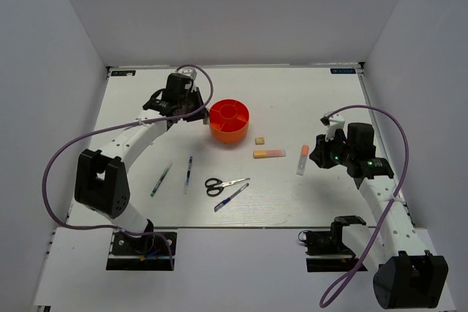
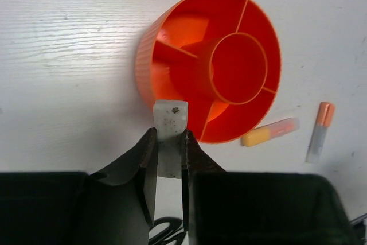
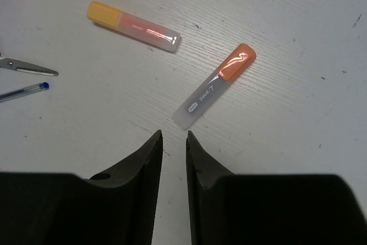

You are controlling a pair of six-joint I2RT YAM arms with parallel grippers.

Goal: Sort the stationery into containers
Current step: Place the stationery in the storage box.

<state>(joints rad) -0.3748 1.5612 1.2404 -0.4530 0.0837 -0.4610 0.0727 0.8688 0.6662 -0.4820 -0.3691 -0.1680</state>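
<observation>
Ribbed orange organiser point(image 2: 148, 64) (glossy plastic); speckled white block point(image 2: 170, 120).

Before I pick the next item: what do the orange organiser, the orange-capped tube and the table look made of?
Orange organiser: probably moulded plastic; thin uniform walls, fine ribbing outside, soft sheen. Orange-capped tube: frosted translucent plastic body, glossy cap catching a highlight. Table: looks like white-painted wood, matte, with grain lines and scuffs; could be laminate.

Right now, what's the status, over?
Left tool pinching white block beside organiser. Right tool empty, near tube. Nothing between tool and tube.
</observation>
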